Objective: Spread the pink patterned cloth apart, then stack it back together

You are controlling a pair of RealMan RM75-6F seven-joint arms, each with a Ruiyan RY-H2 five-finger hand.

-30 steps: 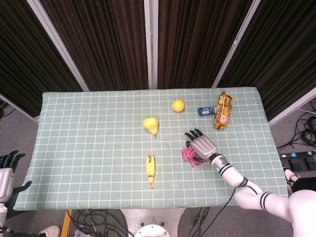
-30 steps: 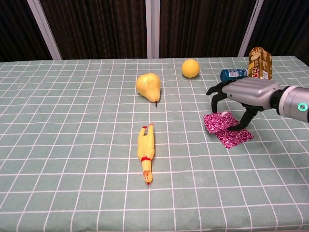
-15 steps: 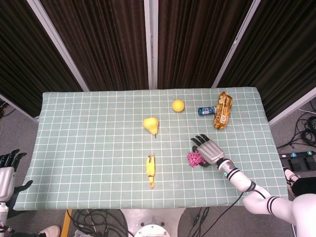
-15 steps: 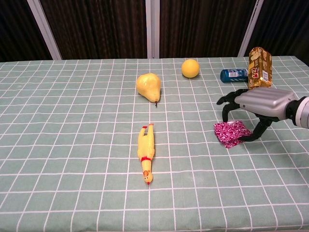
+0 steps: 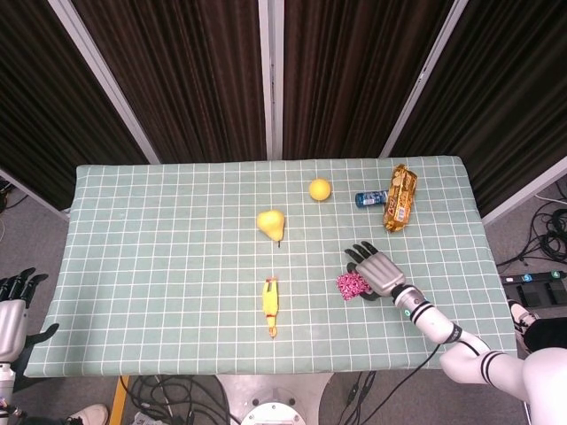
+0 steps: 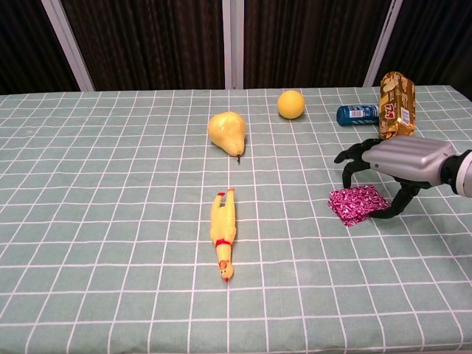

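The pink patterned cloth lies as a small folded patch on the green checked tablecloth, right of centre; the head view shows the cloth too. My right hand arches over its right side with fingers spread like a claw. The thumb tip touches the cloth's right corner, and the fingertips hang just above its far edge. In the head view the right hand sits right beside the cloth. My left hand hangs off the table's left front corner, fingers apart, holding nothing.
A yellow rubber chicken lies left of the cloth and a yellow pear stands behind it. At the back right are an orange ball, a blue can on its side and a snack packet.
My right hand has pulled back to the right and toward the table's front, drawing the cloth's upper fold over the part beneath. The cloth has drawn in from a longer spread shape to a compact patch.
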